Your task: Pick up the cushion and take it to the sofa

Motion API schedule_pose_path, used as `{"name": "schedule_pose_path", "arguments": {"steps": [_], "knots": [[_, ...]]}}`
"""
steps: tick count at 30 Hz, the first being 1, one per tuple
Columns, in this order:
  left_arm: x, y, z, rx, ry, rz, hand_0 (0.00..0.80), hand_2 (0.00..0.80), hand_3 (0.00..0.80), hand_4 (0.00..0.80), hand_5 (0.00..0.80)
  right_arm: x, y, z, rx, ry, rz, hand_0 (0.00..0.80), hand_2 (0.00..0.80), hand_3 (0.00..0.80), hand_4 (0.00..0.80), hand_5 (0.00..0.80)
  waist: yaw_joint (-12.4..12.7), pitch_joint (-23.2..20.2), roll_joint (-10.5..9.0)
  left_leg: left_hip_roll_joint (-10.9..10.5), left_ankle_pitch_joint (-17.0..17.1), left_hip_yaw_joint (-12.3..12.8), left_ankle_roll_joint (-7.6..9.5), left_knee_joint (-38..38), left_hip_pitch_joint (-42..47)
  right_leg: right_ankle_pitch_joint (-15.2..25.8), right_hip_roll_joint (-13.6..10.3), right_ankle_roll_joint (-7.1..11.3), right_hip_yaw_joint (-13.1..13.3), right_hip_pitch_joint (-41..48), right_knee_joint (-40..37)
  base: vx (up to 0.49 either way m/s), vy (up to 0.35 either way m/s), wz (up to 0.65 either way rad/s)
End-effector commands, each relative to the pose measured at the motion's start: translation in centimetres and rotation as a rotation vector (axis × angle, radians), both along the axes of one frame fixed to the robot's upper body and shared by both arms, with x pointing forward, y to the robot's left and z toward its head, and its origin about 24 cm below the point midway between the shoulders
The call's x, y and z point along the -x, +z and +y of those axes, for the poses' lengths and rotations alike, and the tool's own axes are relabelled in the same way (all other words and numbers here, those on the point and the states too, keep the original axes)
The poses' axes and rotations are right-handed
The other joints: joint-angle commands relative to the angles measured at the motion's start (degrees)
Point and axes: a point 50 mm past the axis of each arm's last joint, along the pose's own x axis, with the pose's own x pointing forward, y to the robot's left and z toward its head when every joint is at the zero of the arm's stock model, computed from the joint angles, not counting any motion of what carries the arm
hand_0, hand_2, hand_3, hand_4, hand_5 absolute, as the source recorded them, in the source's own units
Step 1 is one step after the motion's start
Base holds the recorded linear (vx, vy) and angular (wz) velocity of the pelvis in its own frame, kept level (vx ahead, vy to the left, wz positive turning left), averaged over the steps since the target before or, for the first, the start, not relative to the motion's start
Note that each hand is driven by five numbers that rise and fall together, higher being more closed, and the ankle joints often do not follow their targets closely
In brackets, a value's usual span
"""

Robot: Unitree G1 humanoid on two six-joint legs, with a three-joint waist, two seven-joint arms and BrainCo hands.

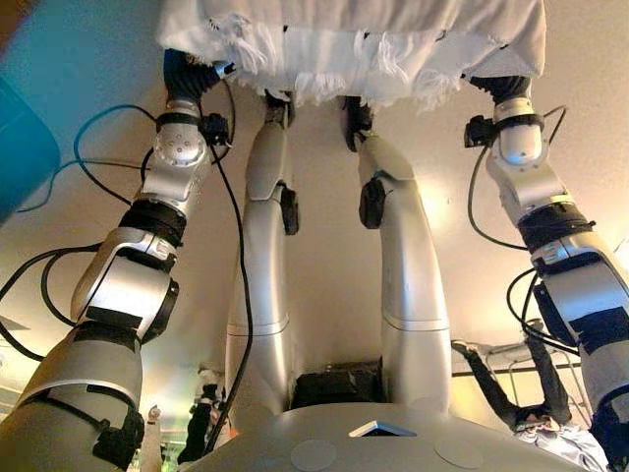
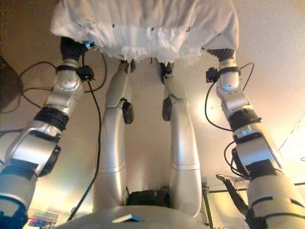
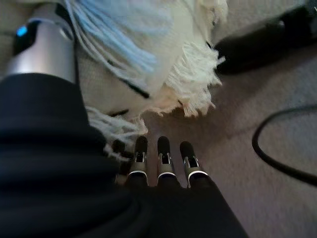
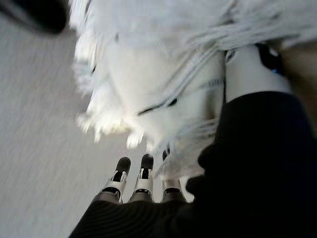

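A white cushion [image 1: 354,39] with a fringed edge is held off the floor between my two hands, at the top of the eye views. My left hand [image 1: 187,74] is against its left end and my right hand [image 1: 501,88] against its right end. In the left wrist view the cushion [image 3: 148,49] lies over the hand's straight fingers [image 3: 161,148], with the thumb [image 3: 44,49] against it. In the right wrist view the cushion [image 4: 163,89] rests the same way over straight fingers [image 4: 143,171]. No sofa shows in any view.
Beige carpet [image 1: 324,246] lies below. A large teal object [image 1: 25,128] stands at the left edge of the left eye view. A light metal frame [image 1: 511,359] shows low at the right.
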Motion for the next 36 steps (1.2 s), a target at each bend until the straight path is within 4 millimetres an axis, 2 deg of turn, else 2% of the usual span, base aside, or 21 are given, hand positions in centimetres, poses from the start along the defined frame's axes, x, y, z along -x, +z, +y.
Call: {"name": "schedule_pose_path", "arguments": {"steps": [1, 2, 3, 4, 5, 6, 7, 8, 9, 10, 11, 16, 24, 28, 32, 33, 34, 35, 36], "knots": [[0.6, -0.2, -5.4, -0.042, -0.399, 0.029, 0.0, 0.0, 0.0, 0.0, 0.0, 1.1, 1.2, 3.0, -0.006, 0.351, -0.004, 0.0, 0.0, 0.0, 0.0, 0.0, -1.32, 0.14, 4.3, -0.1, -9.57, 2.51, -0.11, 13.39, -3.63, 10.49, 0.33, 6.74, 0.57, -0.56, -8.16, -0.017, 0.001, 0.06], [-0.6, -0.2, -3.2, -0.184, -0.193, 0.163, 0.0, 0.0, 0.0, 0.0, 0.0, 1.1, 1.2, 3.2, -0.023, 0.439, 0.028, 0.0, 0.0, 0.0, 0.0, 0.0, -1.6, 0.14, 4.35, -0.09, -9.26, 2.48, -0.21, 13.19, -3.8, 10.36, 0.36, 6.73, 0.54, -0.91, -7.41, -0.014, 0.022, 0.07], [-0.7, 1.9, -2.6, -0.283, -0.23, 0.068, 0.0, 0.0, 0.0, 0.0, 0.0, 1.0, 1.3, 3.0, -0.035, 0.507, 0.06, 0.0, 0.0, 0.0, 0.0, 0.0, -1.9, 0.14, 4.43, 0.18, -9.33, 2.9, -0.35, 13.84, -3.98, 10.03, 0.16, 6.62, 0.49, -1.17, -6.47, -0.015, 0.07, 0.08], [-0.1, 3.3, -2.7, -0.071, -0.603, 0.038, 0.188, 0.188, 0.188, 0.188, 0.188, 0.8, 1.6, 2.5, -0.047, 0.576, 0.092, 0.0, 0.0, 0.0, 0.0, 0.0, -2.11, 0.14, 4.64, 0.59, -9.75, 3.47, -0.49, 15.42, -4.49, 9.63, -0.08, 6.45, 0.53, -1.62, -5.31, -0.012, 0.089, 0.06], [0.0, 2.9, -3.0, -0.068, -0.652, 0.049, 0.235, 0.235, 0.235, 0.235, 0.235, 0.8, 1.4, 2.3, -0.058, 0.636, 0.118, 0.0, 0.0, 0.0, 0.0, 0.0, -2.23, 0.14, 4.82, 0.74, -10.17, 3.7, -0.6, 16.39, -4.75, 9.48, -0.14, 6.36, 0.69, -1.82, -4.69, -0.011, 0.081, 0.02], [0.2, 2.7, -3.5, -0.066, -0.695, 0.053, 0.323, 0.323, 0.323, 0.323, 0.323, 0.8, 1.3, 2.4, -0.065, 0.692, 0.139, 0.0, 0.0, 0.0, 0.0, 0.0, -2.29, 0.14, 4.91, 0.85, -10.43, 3.74, -0.64, 16.64, -4.76, 9.36, -0.11, 6.33, 0.83, -1.86, -4.37, -0.013, 0.042, -0.05], [0.3, 2.7, -4.1, -0.064, -0.737, 0.053, 0.461, 0.461, 0.461, 0.461, 0.461, 0.8, 1.3, 2.8, -0.072, 0.753, 0.159, 0.0, 0.0, 0.0, 0.0, 0.0, -2.28, 0.14, 4.98, 0.88, -10.54, 3.58, -0.65, 16.51, -4.76, 9.26, -0.07, 6.41, 0.93, -1.97, -4.22, -0.015, 0.02, -0.06], [0.3, 2.9, -4.6, -0.067, -0.767, 0.049, 0.8, 0.8, 0.8, 0.8, 0.8, 0.8, 1.5, 3.3, -0.076, 0.796, 0.162, 0.0, 0.0, 0.0, 0.0, 0.0, -2.27, 0.14, 5.04, 0.94, -10.57, 3.49, -0.68, 16.36, -4.77, 9.2, -0.08, 6.48, 0.99, -2.06, -4.19, -0.015, 0.011, -0.07], [0.4, 3.1, -5.1, -0.065, -0.795, 0.052, 0.8, 0.8, 0.8, 0.8, 0.8, 0.8, 1.9, 3.7, -0.078, 0.828, 0.164, 0.072, 0.072, 0.072, 0.072, 0.072, -2.3, 0.14, 5.09, 0.99, -10.56, 3.47, -0.75, 16.21, -4.77, 9.18, -0.11, 6.53, 1.07, -2.12, -4.24, -0.008, 0.004, -0.04], [0.4, 3.3, -5.8, -0.064, -0.832, 0.051, 0.8, 0.8, 0.8, 0.8, 0.8, 0.7, 2.4, 4.2, -0.074, 0.86, 0.164, 0.624, 0.624, 0.624, 0.624, 0.624, -2.3, 0.14, 5.14, 0.96, -10.65, 3.47, -0.87, 16.09, -4.78, 9.1, -0.18, 6.59, 1.18, -2.17, -4.29, 0.0, 0.0, 0.0], [0.5, 3.5, -6.2, -0.062, -0.852, 0.047, 0.8, 0.8, 0.8, 0.8, 0.8, 0.7, 2.8, 4.5, -0.065, 0.88, 0.16, 0.8, 0.8, 0.8, 0.8, 0.8, -2.29, 0.14, 5.21, 0.9, -10.74, 3.4, -0.96, 16.01, -4.79, 9.05, -0.24, 6.63, 1.28, -2.2, -4.42, 0.0, 0.0, 0.0], [0.7, 4.1, -7.0, -0.053, -0.898, 0.038, 0.8, 0.8, 0.8, 0.8, 0.8, 0.7, 4.0, 5.0, -0.062, 0.89, 0.14, 0.8, 0.8, 0.8, 0.8, 0.8, -2.29, 0.14, 5.35, 0.74, -10.17, 2.63, -1.21, 14.72, -4.77, 9.62, -0.04, 6.92, 1.43, -2.09, -5.9, -0.013, -0.015, 0.01], [0.7, 5.1, -5.9, -0.049, -0.846, -0.02, 0.8, 0.8, 0.8, 0.8, 0.8, 0.8, 5.1, 3.7, -0.087, 0.855, 0.085, 0.8, 0.8, 0.8, 0.8, 0.8, -2.62, 0.14, 5.42, 0.48, -7.53, 1.32, -1.82, 9.21, -1.99, 11.91, 0.88, 7.62, 1.56, 1.07, -12.52, -0.045, -0.06, 0.01], [0.7, 5.2, -5.6, -0.021, -0.816, -0.039, 0.8, 0.8, 0.8, 0.8, 0.8, 0.9, 4.8, 3.5, -0.099, 0.846, 0.069, 0.8, 0.8, 0.8, 0.8, 0.8, -2.76, 0.14, 5.27, 0.55, -5.66, 0.54, -2.3, 5.33, 1.33, 12.89, 1.38, 7.71, 1.67, 4.27, -16.32, -0.056, -0.13, 0.05], [1.2, 2.9, -5.3, 0.065, -0.816, -0.034, 0.8, 0.8, 0.8, 0.8, 0.8, 1.3, 2.7, 3.0, -0.139, 0.839, 0.097, 0.8, 0.8, 0.8, 0.8, 0.8, -2.27, 0.14, 5.01, 0.74, -4.11, -0.74, -3.3, 3.3, 5.78, 13.87, 0.56, 7.58, 0.83, 8.94, -19.28, -0.018, -0.088, 0.0], [1.6, 1.5, -5.4, 0.089, -0.819, -0.029, 0.8, 0.8, 0.8, 0.8, 0.8, 1.6, 1.5, 3.1, -0.146, 0.837, 0.103, 0.8, 0.8, 0.8, 0.8, 0.8, -2.05, 0.14, 4.87, 0.86, -3.97, -0.92, -3.5, 2.77, 8.16, 13.81, 0.5, 7.5, 0.74, 11.42, -19.97, 0.003, -0.055, -0.06], [1.9, 0.9, -5.4, 0.098, -0.822, -0.033, 0.8, 0.8, 0.8, 0.8, 0.8, 1.9, 1.1, 3.2, -0.152, 0.838, 0.098, 0.8, 0.8, 0.8, 0.8, 0.8, -2.01, 0.14, 4.8, 0.81, -3.45, -1.05, -3.56, 2.25, 9.11, 14.07, 0.45, 7.45, 0.7, 12.43, -20.43, 0.004, -0.107, -0.09], [2.8, -0.8, -5.8, 0.111, -0.823, -0.035, 0.8, 0.8, 0.8, 0.8, 0.8, 2.7, -0.2, 3.5, -0.162, 0.841, 0.077, 0.8, 0.8, 0.8, 0.8, 0.8, -1.81, 0.14, 4.45, 1.04, -3.09, -1.12, -3.54, 1.47, 12.53, 14.0, 0.35, 7.32, 0.5, 15.88, -21.03, -0.011, -0.126, -0.13], [3.3, -1.6, -6.0, 0.112, -0.829, -0.035, 0.8, 0.8, 0.8, 0.8, 0.8, 3.3, -0.9, 3.8, -0.177, 0.847, 0.07, 0.8, 0.8, 0.8, 0.8, 0.8, -1.77, 0.14, 4.13, 1.21, -2.81, -1.01, -3.52, 1.13, 14.49, 14.08, 0.2, 7.27, 0.28, 18.02, -21.36, -0.004, -0.155, -0.13]]}}
